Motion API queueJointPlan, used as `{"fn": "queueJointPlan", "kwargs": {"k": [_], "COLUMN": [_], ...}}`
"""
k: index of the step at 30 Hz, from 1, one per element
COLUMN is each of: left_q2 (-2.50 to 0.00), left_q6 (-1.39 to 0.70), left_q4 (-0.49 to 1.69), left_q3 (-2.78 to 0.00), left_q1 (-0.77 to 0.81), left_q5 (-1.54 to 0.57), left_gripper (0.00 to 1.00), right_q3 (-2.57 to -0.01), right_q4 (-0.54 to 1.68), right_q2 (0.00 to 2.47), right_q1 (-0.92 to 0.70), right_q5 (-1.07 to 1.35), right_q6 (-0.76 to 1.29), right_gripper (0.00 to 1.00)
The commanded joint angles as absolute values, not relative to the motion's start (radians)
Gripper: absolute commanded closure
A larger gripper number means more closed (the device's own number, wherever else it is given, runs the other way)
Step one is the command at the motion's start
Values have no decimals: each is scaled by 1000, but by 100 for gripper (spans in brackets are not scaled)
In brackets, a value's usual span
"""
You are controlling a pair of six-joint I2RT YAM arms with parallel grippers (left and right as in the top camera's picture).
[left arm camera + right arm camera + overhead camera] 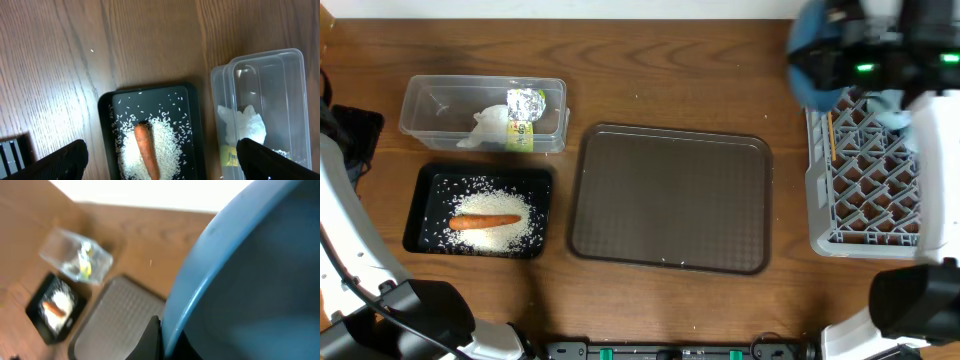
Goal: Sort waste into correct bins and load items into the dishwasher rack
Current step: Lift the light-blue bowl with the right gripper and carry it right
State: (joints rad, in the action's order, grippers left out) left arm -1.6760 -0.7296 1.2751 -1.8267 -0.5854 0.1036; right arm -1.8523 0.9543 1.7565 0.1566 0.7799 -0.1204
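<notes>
My right gripper (167,336) is shut on the rim of the large blue bowl (250,280) and holds it above the far end of the grey dishwasher rack (860,190); the bowl (812,60) also shows in the overhead view. A small light-blue cup (896,112) and wooden chopsticks (832,136) lie in the rack. White rice (505,232) and an orange carrot (485,221) lie in the black tray (420,215). The crumpled foil-lined wrapper (522,118) lies in the clear container (430,105). My left gripper (162,152) is open above the black tray (106,130). The white cup is out of view.
The large brown serving tray (670,198) lies bare in the middle, between the bins and the rack. The clear container (280,95) sits right beside the black tray. Both arm bases stand at the near table edge.
</notes>
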Motion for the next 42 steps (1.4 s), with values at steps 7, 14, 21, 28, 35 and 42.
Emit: {"fn": "queueJointPlan", "kwargs": {"k": [7,14,21,28,35,42], "left_q2": [-1679,-1679,-1679,-1679,-1679,-1679], "left_q6": [-735,-735,-735,-735,-735,-735], "left_q4": [1276,1276,1276,1276,1276,1276], "left_q3": [-1830,-1830,-1830,-1830,-1830,-1830], "left_q1": [-589,-589,-589,-589,-589,-589], "left_q5": [105,105,105,105,105,105], "left_gripper": [2,2,2,2,2,2], "right_q3": [-1867,-1867,-1866,-1866,-1866,-1866], "right_q4": [735,524,339,29,-125,-150], "right_q2": [1775,1831,1927,2047,2159,2214], "right_q1": [423,532,583,662,725,749], "right_q5": [1052,1051,1082,1196,1198,1239], "right_q6": [-184,-180,-93,83,271,303], "right_gripper": [99,99,99,99,99,99]}}
